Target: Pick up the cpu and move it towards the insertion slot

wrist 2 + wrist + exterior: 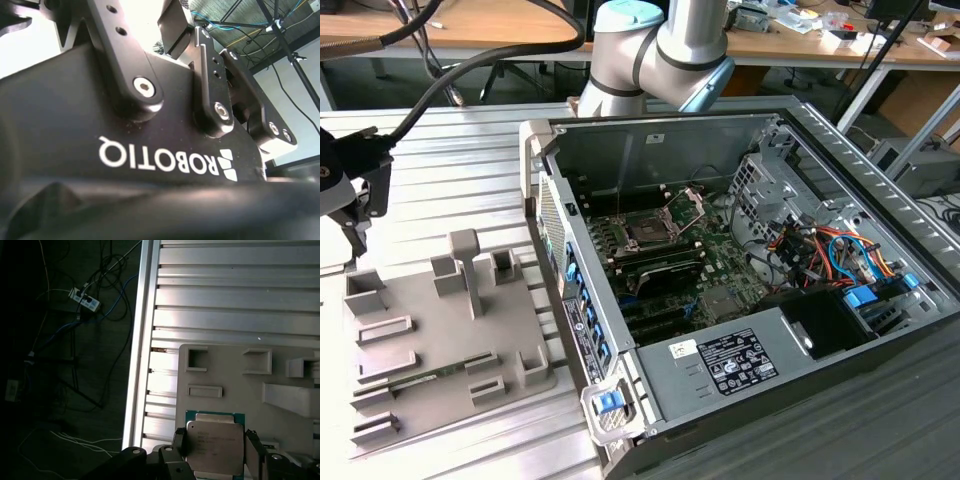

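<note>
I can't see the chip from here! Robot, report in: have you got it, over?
Gripper shut on chip, over grey tray. Socket open, away across the table. Case wall stands between.

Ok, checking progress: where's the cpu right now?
In the first wrist view, the cpu sits gripped between the fingers, over the grey fixture plate near the table edge.

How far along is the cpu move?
Pick-up looks done: the gripper clamps the cpu, apparently raised above the grey fixture plate. In hand: the carry. Left: nearly all the way to the insertion slot, empty in the open computer case at the exterior view's right.
</note>
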Controlling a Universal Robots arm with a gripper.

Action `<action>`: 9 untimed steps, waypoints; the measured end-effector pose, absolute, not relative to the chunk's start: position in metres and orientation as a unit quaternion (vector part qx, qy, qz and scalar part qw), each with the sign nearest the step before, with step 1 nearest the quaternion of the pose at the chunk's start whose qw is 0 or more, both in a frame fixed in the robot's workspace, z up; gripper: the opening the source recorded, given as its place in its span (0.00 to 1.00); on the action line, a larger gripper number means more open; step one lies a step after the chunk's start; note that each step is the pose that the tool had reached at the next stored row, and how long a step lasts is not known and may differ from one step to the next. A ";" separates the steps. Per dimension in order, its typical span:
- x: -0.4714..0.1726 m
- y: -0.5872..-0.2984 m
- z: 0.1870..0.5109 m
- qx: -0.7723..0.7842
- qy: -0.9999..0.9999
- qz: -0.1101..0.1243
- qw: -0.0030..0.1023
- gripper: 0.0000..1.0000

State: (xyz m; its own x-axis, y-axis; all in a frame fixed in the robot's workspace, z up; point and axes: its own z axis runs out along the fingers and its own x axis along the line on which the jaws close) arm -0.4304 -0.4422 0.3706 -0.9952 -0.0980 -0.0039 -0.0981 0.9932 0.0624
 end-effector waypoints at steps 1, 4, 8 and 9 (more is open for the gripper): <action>-0.430 -0.442 0.371 -0.049 0.998 0.031 0.000 0.55; -0.430 -0.442 0.371 -0.049 0.998 0.031 0.000 0.55; -0.430 -0.442 0.372 -0.049 0.998 0.031 0.000 0.55; -0.430 -0.442 0.373 -0.049 0.998 0.031 0.000 0.55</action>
